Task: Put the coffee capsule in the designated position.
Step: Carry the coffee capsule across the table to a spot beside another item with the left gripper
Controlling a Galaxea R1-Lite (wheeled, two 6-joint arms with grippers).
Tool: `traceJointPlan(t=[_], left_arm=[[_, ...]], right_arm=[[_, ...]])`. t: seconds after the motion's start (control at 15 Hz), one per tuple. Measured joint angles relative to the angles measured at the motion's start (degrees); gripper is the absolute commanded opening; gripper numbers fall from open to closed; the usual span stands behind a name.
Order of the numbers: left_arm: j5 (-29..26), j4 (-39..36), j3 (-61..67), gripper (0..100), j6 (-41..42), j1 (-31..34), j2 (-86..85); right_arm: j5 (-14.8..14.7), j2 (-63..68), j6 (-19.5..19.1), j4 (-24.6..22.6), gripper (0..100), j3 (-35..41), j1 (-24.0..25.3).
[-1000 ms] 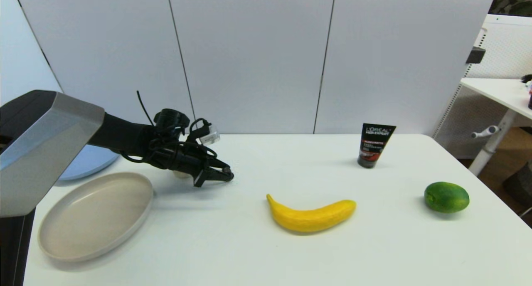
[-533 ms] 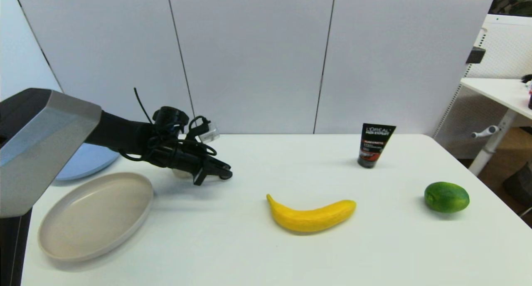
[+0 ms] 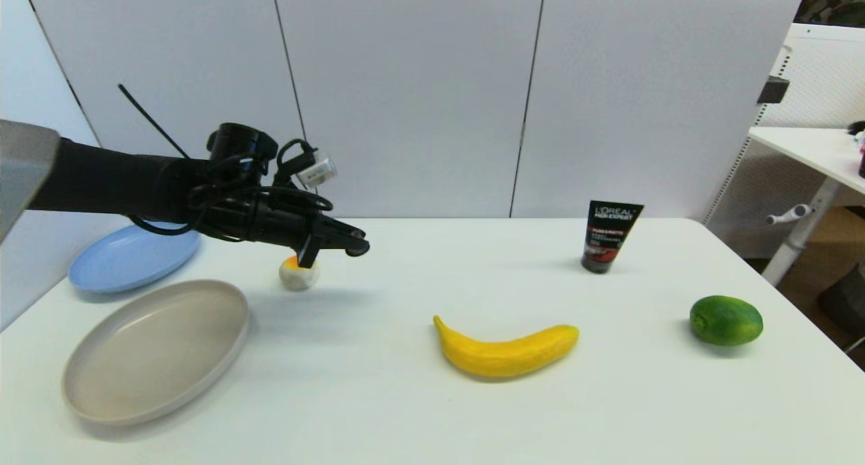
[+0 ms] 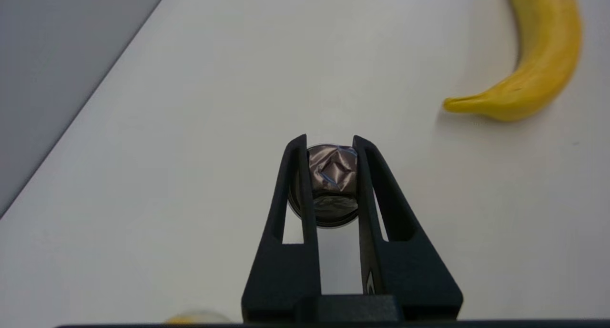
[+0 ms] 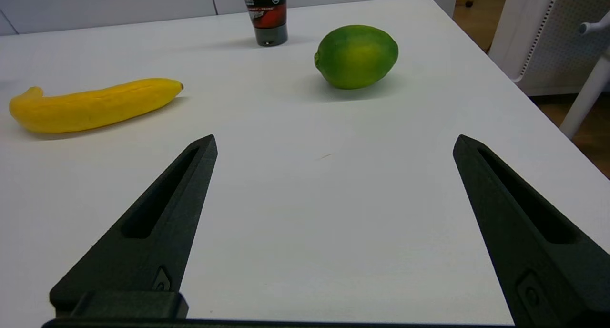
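Observation:
The coffee capsule [image 4: 332, 182], small and dark grey-brown with a crumpled foil face, sits clamped between my left gripper's [image 4: 330, 144] two black fingers. In the head view that left gripper [image 3: 357, 245] hangs in the air over the table's back left part, above and just right of a white-and-orange lump [image 3: 298, 274]; the capsule itself shows as a dark round shape at the fingertips there. My right gripper [image 5: 333, 144] is open and empty, low over the table's right side, and is out of the head view.
A beige plate [image 3: 157, 347] lies at the front left with a blue plate [image 3: 132, 257] behind it. A banana [image 3: 505, 349] lies mid-table, a lime [image 3: 726, 320] at the right, and a black tube [image 3: 609, 236] stands at the back.
My left arm has risen off the table and drawn slightly left with the capsule held. The white-and-orange lump and the blue plate, partly covered by the arm before, now show more.

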Motion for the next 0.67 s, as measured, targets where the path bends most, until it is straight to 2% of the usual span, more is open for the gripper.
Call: traceJointPlan(t=[0.33, 0.67], left_arm=[[2.06, 3.12, 8.87, 0, -1.05, 2.49, -12.59], [2.41, 3.32, 20.72, 0, 0.02, 10.45, -25.94]], right_arm=[[0.0, 0.0, 0.02, 0.02, 100, 0.0, 0.0], [0.0, 0.0, 0.02, 0.0, 100, 0.0, 0.02]])
